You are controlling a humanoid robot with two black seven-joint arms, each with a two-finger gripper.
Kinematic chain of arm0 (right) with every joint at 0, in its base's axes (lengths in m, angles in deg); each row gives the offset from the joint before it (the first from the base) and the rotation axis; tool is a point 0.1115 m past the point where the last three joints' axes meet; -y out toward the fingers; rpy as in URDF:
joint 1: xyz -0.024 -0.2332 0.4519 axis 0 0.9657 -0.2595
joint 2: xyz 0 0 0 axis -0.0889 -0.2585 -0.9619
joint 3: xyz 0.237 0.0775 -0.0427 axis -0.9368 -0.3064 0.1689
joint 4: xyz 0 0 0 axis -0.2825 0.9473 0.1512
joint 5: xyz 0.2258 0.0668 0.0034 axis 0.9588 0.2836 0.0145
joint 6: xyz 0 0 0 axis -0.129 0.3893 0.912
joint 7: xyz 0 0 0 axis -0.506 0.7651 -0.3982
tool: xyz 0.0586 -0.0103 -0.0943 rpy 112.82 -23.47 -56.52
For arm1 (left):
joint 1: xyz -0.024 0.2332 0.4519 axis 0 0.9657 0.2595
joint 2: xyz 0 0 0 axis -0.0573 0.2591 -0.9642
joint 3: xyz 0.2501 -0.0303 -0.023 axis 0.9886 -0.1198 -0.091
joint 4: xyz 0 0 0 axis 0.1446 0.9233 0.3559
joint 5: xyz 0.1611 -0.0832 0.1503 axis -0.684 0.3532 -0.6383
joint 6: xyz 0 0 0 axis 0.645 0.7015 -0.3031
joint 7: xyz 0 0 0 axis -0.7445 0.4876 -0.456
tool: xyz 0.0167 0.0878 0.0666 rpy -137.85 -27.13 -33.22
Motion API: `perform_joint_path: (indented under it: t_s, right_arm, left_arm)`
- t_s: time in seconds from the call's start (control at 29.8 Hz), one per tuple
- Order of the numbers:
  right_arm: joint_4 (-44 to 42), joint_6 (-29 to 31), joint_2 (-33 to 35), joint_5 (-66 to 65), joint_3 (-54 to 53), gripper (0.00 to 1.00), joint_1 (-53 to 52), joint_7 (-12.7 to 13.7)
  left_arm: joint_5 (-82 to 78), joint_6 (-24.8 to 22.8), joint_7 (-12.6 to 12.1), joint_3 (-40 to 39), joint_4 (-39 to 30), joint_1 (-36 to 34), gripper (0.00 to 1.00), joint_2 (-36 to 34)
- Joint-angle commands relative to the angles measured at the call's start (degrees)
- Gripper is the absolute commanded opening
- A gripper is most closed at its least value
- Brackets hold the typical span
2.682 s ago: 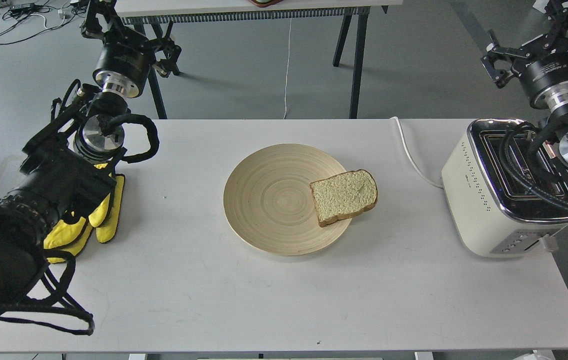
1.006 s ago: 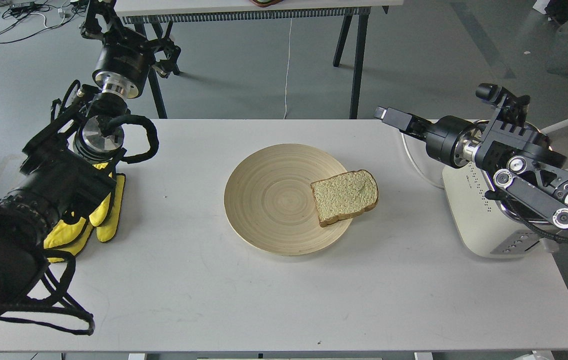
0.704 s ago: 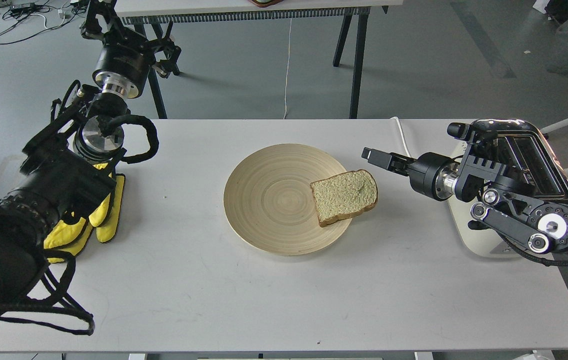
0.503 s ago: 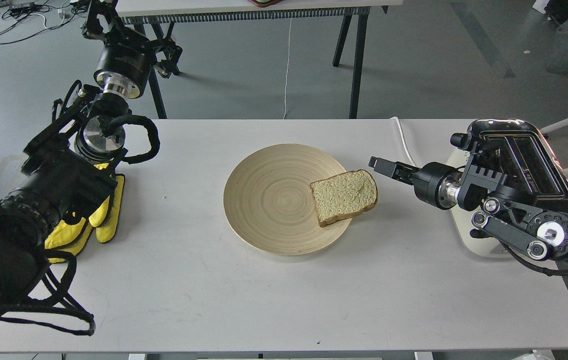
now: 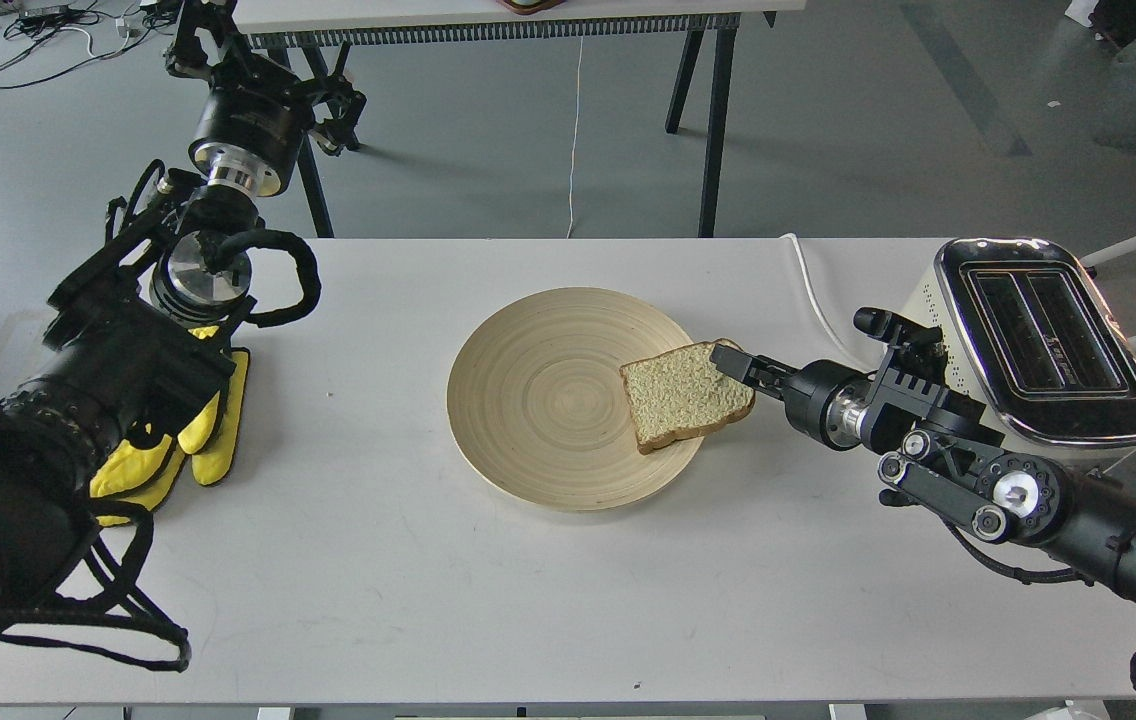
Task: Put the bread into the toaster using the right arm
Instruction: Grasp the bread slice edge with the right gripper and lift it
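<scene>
The bread (image 5: 685, 397) lies flat on the right rim of a round wooden plate (image 5: 528, 400) at the middle of the table, its right part overhanging the rim. The cream-white toaster (image 5: 1033, 350) stands at the right end, both slots in its chrome top showing empty. My right arm reaches in from the lower right, low over the table. Its slim gripper (image 5: 733, 362) touches or overlaps the bread's upper right corner; its fingers cannot be told apart. My left gripper (image 5: 336, 105) is held high at the far left, dark and small.
The toaster's white cord (image 5: 816, 300) runs over the table's far edge. Yellow padding (image 5: 203, 430) lies on the table under my left arm. A second table's legs (image 5: 713, 120) stand behind on the grey floor.
</scene>
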Motion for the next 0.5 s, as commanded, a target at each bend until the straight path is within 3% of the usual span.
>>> perform_joint_path:
  t_s: [0.0, 0.1, 0.2, 0.3, 0.47]
  right_arm:
    - [0.2, 0.0, -0.1, 1.4, 0.0, 0.47, 0.0, 1.3]
    - [0.3, -0.2, -0.5, 3.5, 0.1, 0.40, -0.1, 1.3]
    - [0.4, -0.1, -0.9, 3.6, 0.1, 0.23, -0.3, 1.4]
    - [0.8, -0.2, -1.1, 3.7, 0.0, 0.12, -0.5, 1.4]
    - [1.4, -0.3, -1.0, 4.8, -2.3, 0.05, -0.7, 1.4]
  left_arm:
    - [0.0, 0.1, 0.0, 0.0, 0.0, 0.0, 1.00, -0.1]
    - [0.0, 0.1, 0.0, 0.0, 0.0, 0.0, 1.00, -0.1]
    - [0.0, 0.1, 0.1, 0.0, 0.0, 0.0, 1.00, -0.1]
    - [0.0, 0.1, 0.1, 0.0, 0.0, 0.0, 1.00, -0.1]
    - [0.0, 0.2, 0.1, 0.0, 0.0, 0.0, 1.00, -0.2]
